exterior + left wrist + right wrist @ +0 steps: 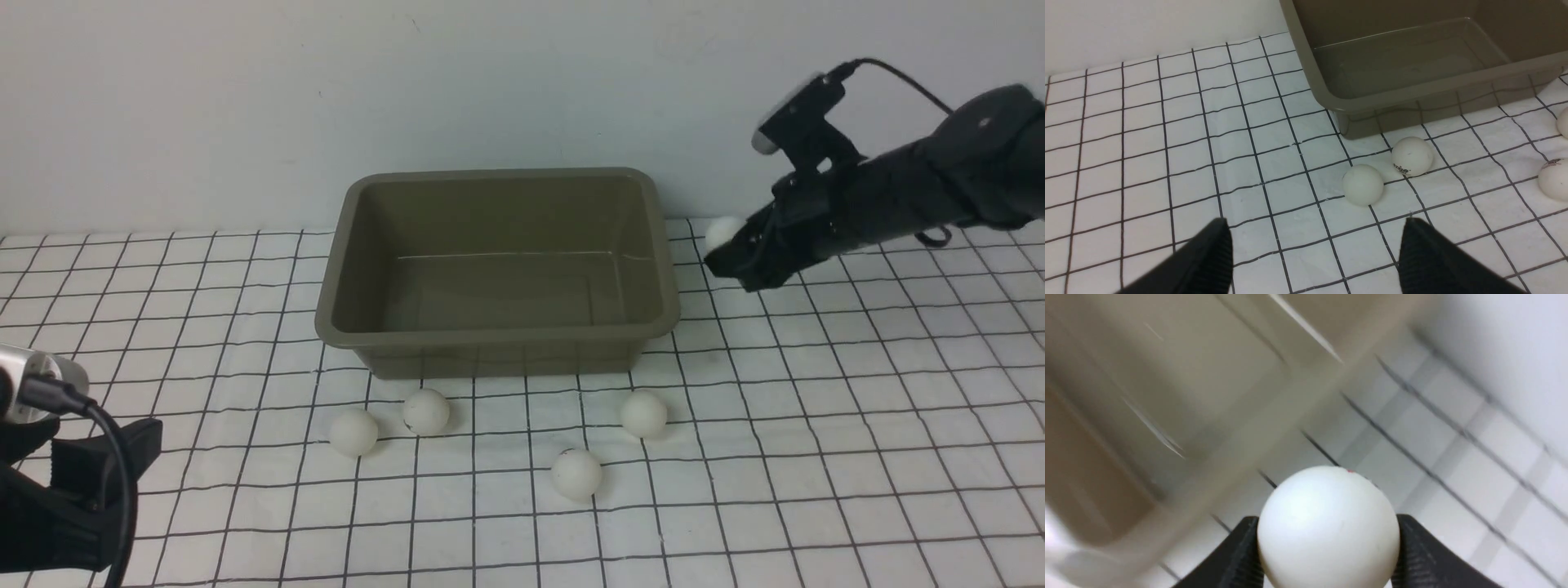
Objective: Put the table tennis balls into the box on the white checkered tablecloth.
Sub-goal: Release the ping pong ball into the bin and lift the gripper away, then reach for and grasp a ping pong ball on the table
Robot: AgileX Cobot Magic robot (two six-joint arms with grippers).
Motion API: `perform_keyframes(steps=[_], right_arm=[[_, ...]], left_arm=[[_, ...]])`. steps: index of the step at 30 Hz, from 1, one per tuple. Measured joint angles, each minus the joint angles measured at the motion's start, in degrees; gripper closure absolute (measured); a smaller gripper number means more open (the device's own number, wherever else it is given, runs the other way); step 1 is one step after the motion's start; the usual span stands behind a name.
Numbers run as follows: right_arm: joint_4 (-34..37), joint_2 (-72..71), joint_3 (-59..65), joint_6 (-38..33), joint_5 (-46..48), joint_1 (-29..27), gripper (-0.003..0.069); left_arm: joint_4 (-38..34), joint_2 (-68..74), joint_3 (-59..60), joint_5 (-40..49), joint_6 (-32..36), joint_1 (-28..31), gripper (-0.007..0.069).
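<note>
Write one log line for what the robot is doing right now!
right pincer: shut on ball, beside box | left pincer: open above cloth | box: empty | four loose balls: on cloth, in front of box

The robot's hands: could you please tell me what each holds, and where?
The right hand pinches a small smooth white ball at opposite sides; the open left hand holds nothing.

A ball (1327,526) sat between the jaws of the right gripper (729,260), with the box (498,339) just beyond them. Four other balls (353,432) (426,411) (643,413) (576,474) lay on the tablecloth (816,449), ahead of the jaws of the left gripper (1314,222).
</note>
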Motion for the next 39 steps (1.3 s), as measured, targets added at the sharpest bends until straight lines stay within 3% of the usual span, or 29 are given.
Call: perform_keyframes(steps=[5,12,15,19,23,30,39], right_arm=[[9.6,0.3,-2.6,-6.4,7.5,4.8,0.0298],[11.6,2.9,-3.7,-6.6,3.7,6.9,0.0288],[11.7,3.2,-3.9,-6.0,2.7,6.9,0.0161],[11.3,2.3,-4.0,-5.8,2.7,6.3,0.0071],[5.8,-3.9,-4.2,-1.4,4.2,2.0,0.0064],[-9.1,-13.0,-4.3,13.2,16.9,-6.8,0.0166],[-27.9,-22.1,1.5,30.1,20.2,-7.7,0.0177]], left_arm=[[0.0,0.0,0.0,0.0,0.0,0.0,0.0132],[0.0,0.0,0.0,0.0,0.0,0.0,0.0132],[0.0,0.0,0.0,-0.1,0.0,0.0,0.0132],[0.0,0.0,0.0,-0.1,0.0,0.0,0.0132],[0.0,0.0,0.0,-0.1,0.0,0.0,0.0132],[0.0,0.0,0.0,-0.9,0.0,0.0,0.0132],[0.0,0.0,0.0,-1.6,0.1,0.0,0.0132]])
